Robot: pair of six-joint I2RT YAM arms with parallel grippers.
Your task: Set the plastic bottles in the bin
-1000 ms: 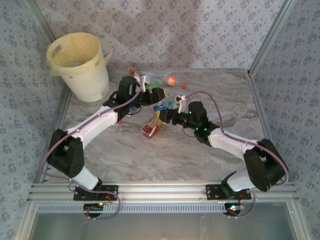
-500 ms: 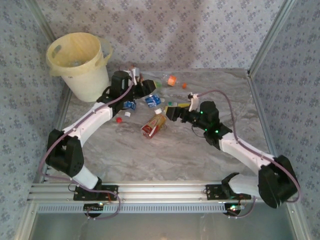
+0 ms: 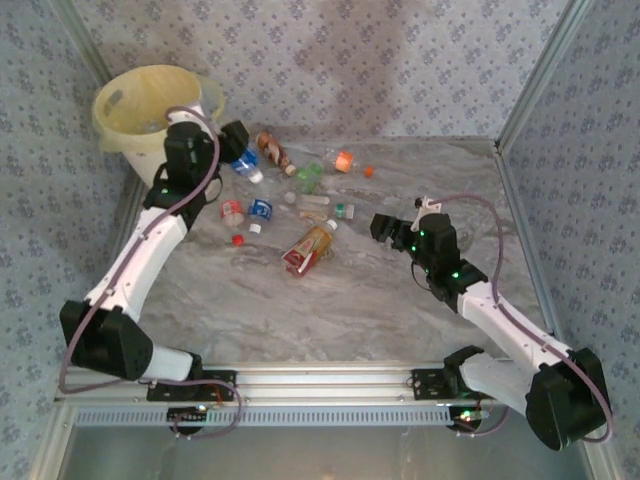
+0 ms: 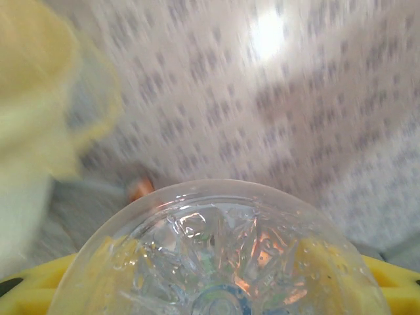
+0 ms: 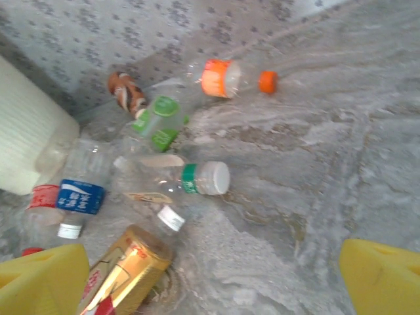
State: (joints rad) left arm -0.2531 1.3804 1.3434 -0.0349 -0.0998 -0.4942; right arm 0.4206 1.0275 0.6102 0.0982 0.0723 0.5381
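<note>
Transfer-to-bin step: holding blue-labelled bottle [image 3: 243, 166] pinched in left claw [image 3: 228, 150] just beside bin [image 3: 150, 168] at far-left corner of tabletop [image 3: 380, 320], hovering right claw [image 3: 384, 228] spread near loose bottles [image 5: 197, 178], likely needing lift over rim, then release.

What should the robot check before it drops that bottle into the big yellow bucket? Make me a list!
1. Clear plastic bottle with a blue label clamped in the left gripper jaws: ok.
2. Bottle over the opening of the pale yellow round plastic bin: not ok, it hangs beside the rim, on its right.
3. Right gripper jaws open, apart from the left arm: ok.
4. Room left in the bin: cannot tell.
5. Grey marbled table cleared: not ok, others like the gold-labelled plastic bottle lie there.
</note>
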